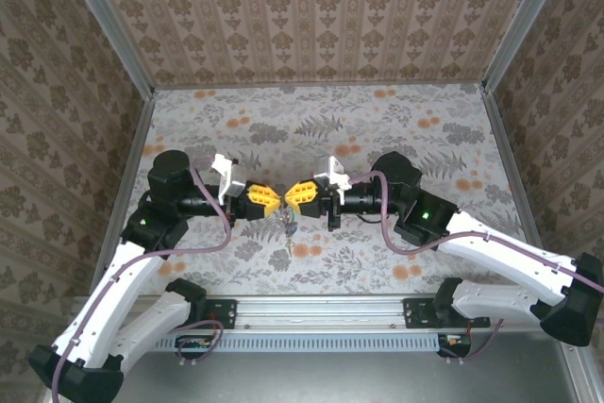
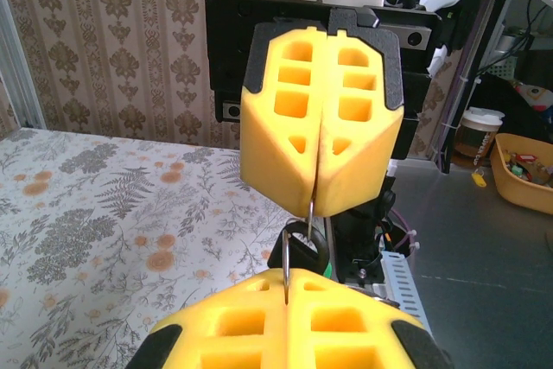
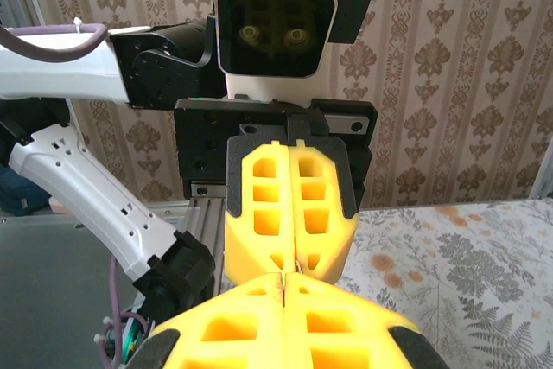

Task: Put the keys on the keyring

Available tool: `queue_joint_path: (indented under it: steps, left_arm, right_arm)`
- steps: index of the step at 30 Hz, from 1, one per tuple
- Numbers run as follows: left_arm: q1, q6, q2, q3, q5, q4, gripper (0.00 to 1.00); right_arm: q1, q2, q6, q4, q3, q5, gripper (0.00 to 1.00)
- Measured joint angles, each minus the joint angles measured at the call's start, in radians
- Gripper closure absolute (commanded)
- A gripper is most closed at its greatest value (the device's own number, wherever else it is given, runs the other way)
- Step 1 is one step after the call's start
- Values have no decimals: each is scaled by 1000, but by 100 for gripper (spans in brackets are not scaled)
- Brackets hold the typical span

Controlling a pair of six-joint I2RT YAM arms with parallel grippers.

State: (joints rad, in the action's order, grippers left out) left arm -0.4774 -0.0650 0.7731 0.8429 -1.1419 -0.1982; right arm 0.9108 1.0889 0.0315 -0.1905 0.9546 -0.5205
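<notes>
Your left gripper [image 1: 276,201] is pinched shut on the keyring [image 2: 284,264], held up mid-table. Your right gripper [image 1: 293,197] clamps the ring's other side. One dark key [image 2: 304,250] looks threaded on. I can't tell whether more remain.

The thin grey keyring [image 2: 284,261] stood edge-on in mid-air, pinched between the left gripper [image 2: 285,289] and the right gripper [image 2: 317,192]. A dark-headed key [image 2: 305,251] hung against it.

Top camera looks steeply down at the tabletop [image 1: 425,139] from behind; wrist cameras face each other closely, apparently sharing the fingers [image 2: 285,127].
</notes>
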Motion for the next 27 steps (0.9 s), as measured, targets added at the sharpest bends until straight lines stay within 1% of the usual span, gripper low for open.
queue_joint_path:
  steps: [12, 18, 27]
  left_arm:
    - [0, 0, 0, 0, 0, 0, 100]
    - [0, -2, 0, 0, 0, 0, 100]
    - [0, -3, 0, 0, 0, 0, 100]
  right_arm:
    - [16, -4, 39, 15, 0, 66, 100]
    - [18, -32, 46, 13, 0, 103, 100]
    - [18, -34, 49, 7, 0, 114, 100]
